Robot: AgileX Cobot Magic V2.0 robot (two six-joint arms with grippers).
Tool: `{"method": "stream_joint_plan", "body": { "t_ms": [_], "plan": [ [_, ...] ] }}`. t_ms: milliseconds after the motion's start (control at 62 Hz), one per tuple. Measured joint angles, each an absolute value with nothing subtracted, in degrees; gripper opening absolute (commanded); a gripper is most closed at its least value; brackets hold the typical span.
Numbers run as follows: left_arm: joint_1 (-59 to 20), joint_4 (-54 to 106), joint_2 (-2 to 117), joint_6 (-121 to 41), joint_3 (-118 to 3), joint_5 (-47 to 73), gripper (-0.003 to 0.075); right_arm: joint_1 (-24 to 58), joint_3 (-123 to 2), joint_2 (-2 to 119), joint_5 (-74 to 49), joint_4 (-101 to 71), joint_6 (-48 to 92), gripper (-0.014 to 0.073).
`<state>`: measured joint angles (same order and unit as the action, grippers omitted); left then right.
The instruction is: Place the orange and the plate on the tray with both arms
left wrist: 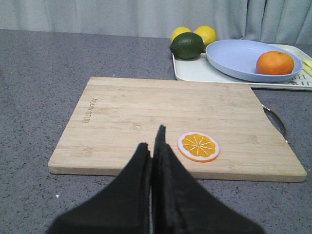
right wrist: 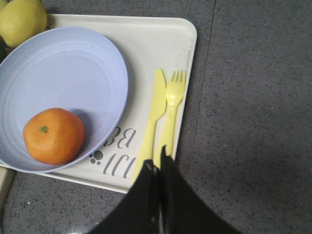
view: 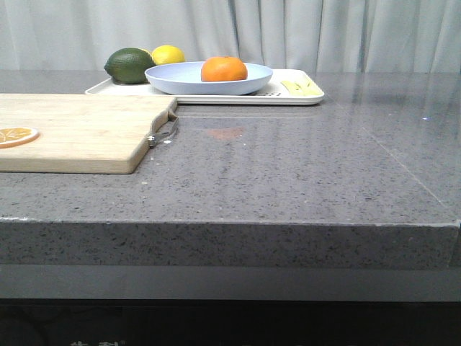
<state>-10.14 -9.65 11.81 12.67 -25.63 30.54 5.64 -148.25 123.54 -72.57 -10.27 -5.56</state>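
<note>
Left gripper was closed, fingers pressed together with nothing between them, hovering over the near edge of the wooden cutting board; just beside its tips lay a flat orange slice on the board, untouched. Right gripper was likewise closed and empty, moving above the near rim of the tray, right by the handle ends of a yellow knife and yellow fork that lay side by side on the tray's bare strip. Neither held anything, which fits a finished job: both looked clear of the load. The plate rested on the tray, taking up most of it, one edge overhanging the tray's near rim slightly in the right wrist view. The orange sat inside the plate, off-centre toward its edge, probably rolled to the low spot of the shallow dish. Behind the plate a lemon and a dark green avocado sat at the tray's far corner; the left wrist view showed a second lemon there. The tray stood well back on the grey counter, right up against the board's far edge. Judged: task looked complete, orange and plate both on tray.
</note>
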Motion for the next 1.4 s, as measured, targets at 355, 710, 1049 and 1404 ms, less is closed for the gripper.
{"method": "stream_joint_plan", "body": {
  "t_ms": [355,710,1049,1404],
  "plan": [
    [-10.14,-9.65,11.81,12.67,-25.63,30.54,-0.0017,4.48,-114.77,101.1,-72.57,-1.52,-2.13,-0.0067],
    [-10.14,-9.65,11.81,12.67,-25.63,30.54,-0.0017,-0.77,-77.0,81.3,-65.53,-0.39,-0.43,-0.0066],
    [-10.14,-9.65,11.81,12.67,-25.63,30.54,-0.0017,-0.77,-45.55,55.81,-42.55,-0.39,0.0,-0.0067],
    [-10.14,-9.65,11.81,12.67,-25.63,30.54,-0.0017,-0.77,-24.33,26.36,-22.48,-0.39,0.0,-0.0067]
  ]
}}
